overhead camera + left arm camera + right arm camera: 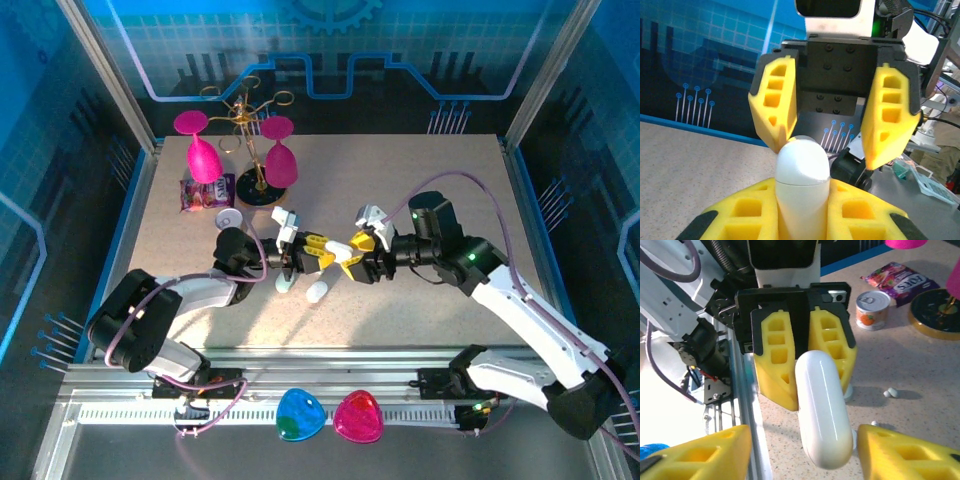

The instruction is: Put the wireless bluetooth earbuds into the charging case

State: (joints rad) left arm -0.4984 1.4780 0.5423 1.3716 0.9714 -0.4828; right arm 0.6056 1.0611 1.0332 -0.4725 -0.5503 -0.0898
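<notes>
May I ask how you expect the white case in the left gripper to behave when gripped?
The white case looks glossy and rounded, so it may slip or pivot in a grip. It seems rigid: the left gripper clamps it without visible denting.

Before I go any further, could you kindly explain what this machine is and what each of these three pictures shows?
These are two robot arms bolted at the near edge of a table. The overhead picture looks down from behind them; the other two come from a camera on each wrist. The left tool is shut on a white case, holding it toward the right tool, whose yellow jaws stand open on either side of it. On the table lie a mint case, a second white case, a tiny white earbud, a small can, a purple snack packet and a gold rack hung with pink glasses.
</notes>
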